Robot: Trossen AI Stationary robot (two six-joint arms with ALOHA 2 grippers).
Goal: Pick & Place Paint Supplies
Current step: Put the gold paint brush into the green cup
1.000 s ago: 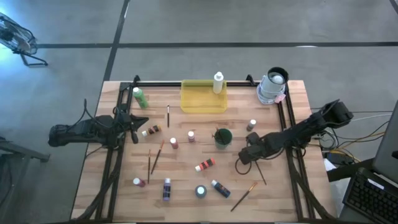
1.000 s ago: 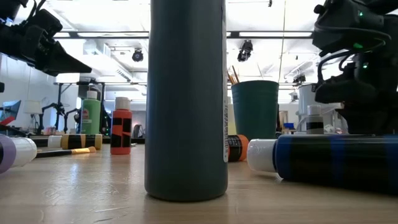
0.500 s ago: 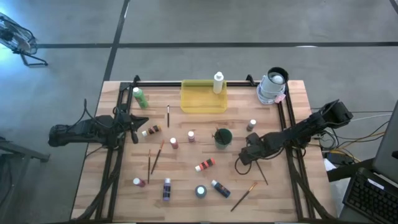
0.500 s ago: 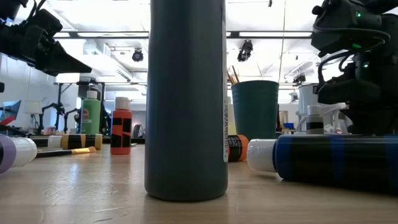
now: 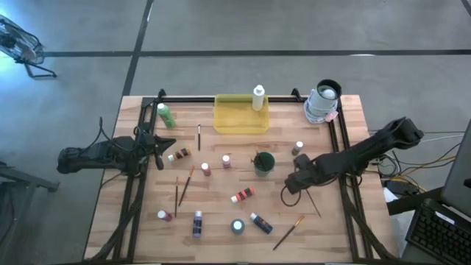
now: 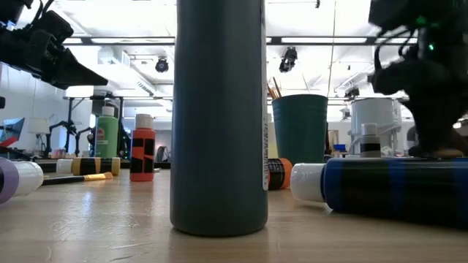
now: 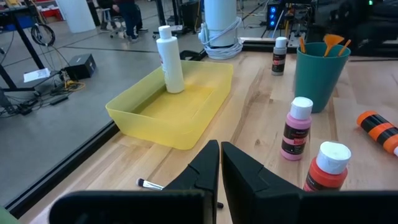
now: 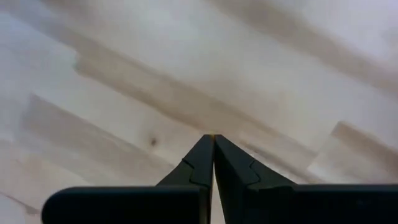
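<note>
Dark-fingered and pressed fully closed, the right gripper (image 5: 288, 185) hangs low over the pale wooden table (image 5: 221, 246), on its right half; its own wrist view shows only bare planks past the joined tips, and a thin paintbrush is pinched between them, lifted off the boards.

Near that, the dark green round cup (image 5: 264, 162) stands upright with brush handles poking out, which suggests brushes belong there, bristles up; a second wooden paintbrush (image 5: 288, 232) lies loose nearer the front edge, next to a blue paint bottle on its side (image 5: 260, 222) and a red-orange paint bottle on its side (image 5: 243, 194).

Farther back, the translucent yellow rectangular tray (image 5: 237, 126) holds one tall white bottle (image 5: 258, 97), standing at its right end; the tray looks like the bottles' destination, and most remain scattered outside it.

At the table's left edge the left gripper (image 5: 157, 149) waits, closed and empty, pointed toward the tray.
</note>
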